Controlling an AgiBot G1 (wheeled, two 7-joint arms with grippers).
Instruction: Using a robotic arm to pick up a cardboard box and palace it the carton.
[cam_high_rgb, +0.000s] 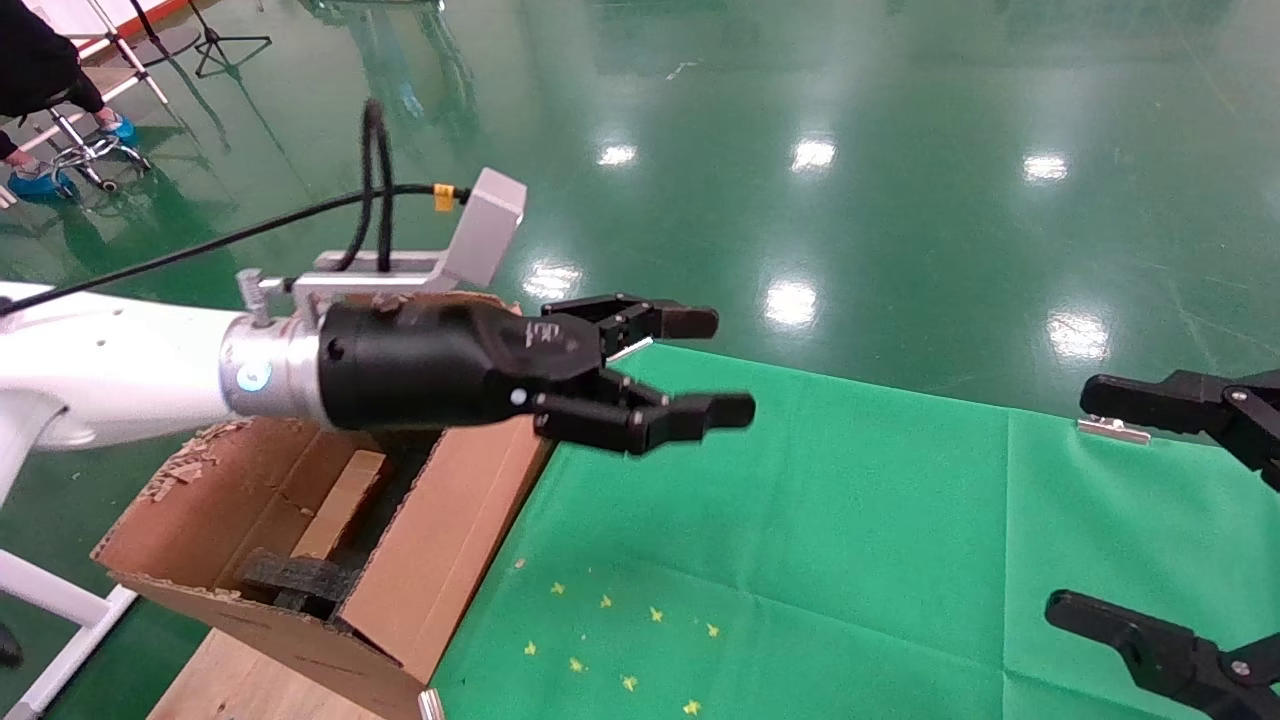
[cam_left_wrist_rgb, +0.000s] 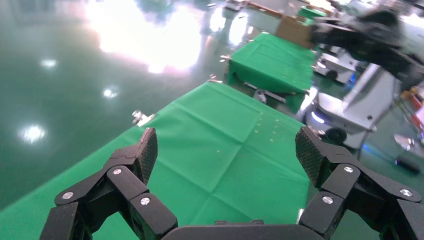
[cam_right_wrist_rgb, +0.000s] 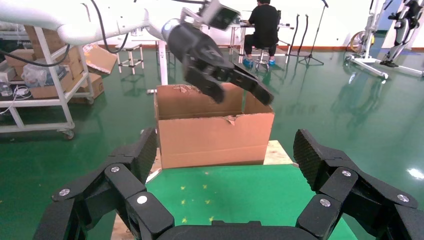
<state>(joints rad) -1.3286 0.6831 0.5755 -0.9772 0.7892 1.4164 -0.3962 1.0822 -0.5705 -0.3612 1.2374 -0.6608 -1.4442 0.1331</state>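
The left end effector (cam_high_rgb: 675, 370) hangs open and empty above the table beside the carton (cam_high_rgb: 440, 540), and could snag its ragged flaps if it dips.

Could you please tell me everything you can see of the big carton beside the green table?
The carton is large, brown corrugated cardboard, standing upright and open on a wooden board at the table's left end. Its top flaps are ragged and torn. Inside lie a slim brown box and black foam. The left end effector hangs open above the table beside it, not touching.
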